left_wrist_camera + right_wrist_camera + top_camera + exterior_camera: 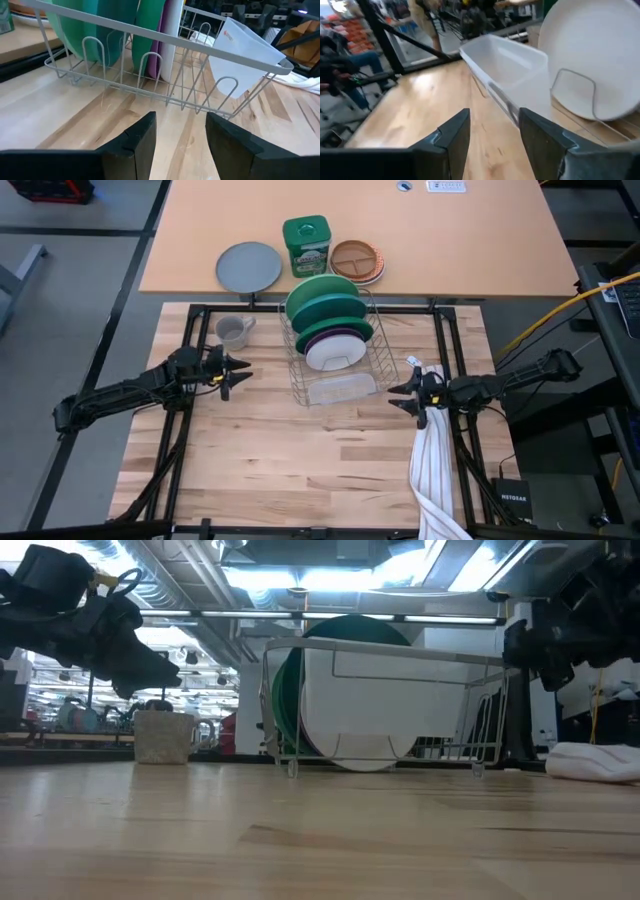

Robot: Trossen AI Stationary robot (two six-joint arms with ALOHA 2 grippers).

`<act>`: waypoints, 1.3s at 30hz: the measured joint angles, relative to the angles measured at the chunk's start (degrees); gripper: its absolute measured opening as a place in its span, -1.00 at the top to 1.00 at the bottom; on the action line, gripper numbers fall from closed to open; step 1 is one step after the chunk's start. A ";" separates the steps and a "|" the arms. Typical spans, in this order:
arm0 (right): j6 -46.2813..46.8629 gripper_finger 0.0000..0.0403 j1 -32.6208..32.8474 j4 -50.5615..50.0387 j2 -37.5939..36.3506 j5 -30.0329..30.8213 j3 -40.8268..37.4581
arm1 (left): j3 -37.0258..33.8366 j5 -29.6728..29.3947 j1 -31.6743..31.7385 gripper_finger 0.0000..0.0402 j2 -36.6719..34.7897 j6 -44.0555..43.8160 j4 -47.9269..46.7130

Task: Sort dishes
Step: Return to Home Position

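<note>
Several plates (330, 310) stand in the rack (297, 380) at centre, judged stiff, slick, breakable; take by the rim. Left gripper (235, 372) and right gripper (400, 395) released, empty.

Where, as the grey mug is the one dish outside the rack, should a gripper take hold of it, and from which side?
Probably the rim of the grey mug, from above with the left gripper, the nearer one. The mug stands upright, mouth up, clear of the dish rack, so one finger can go inside. Avoid the handle, which seems to face the rack.
</note>
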 joint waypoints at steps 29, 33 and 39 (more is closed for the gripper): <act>0.14 0.14 -0.43 -7.80 -0.60 -0.90 -0.17 | 0.00 0.00 0.02 0.21 0.00 0.11 -0.19; 0.14 0.14 -3.96 -8.22 -1.83 -1.28 -0.17 | 0.00 0.03 0.00 0.21 0.00 0.11 -0.19; 0.17 0.14 -10.50 -8.43 -4.88 -2.19 -0.17 | 0.00 0.03 0.00 0.21 0.00 0.11 -0.19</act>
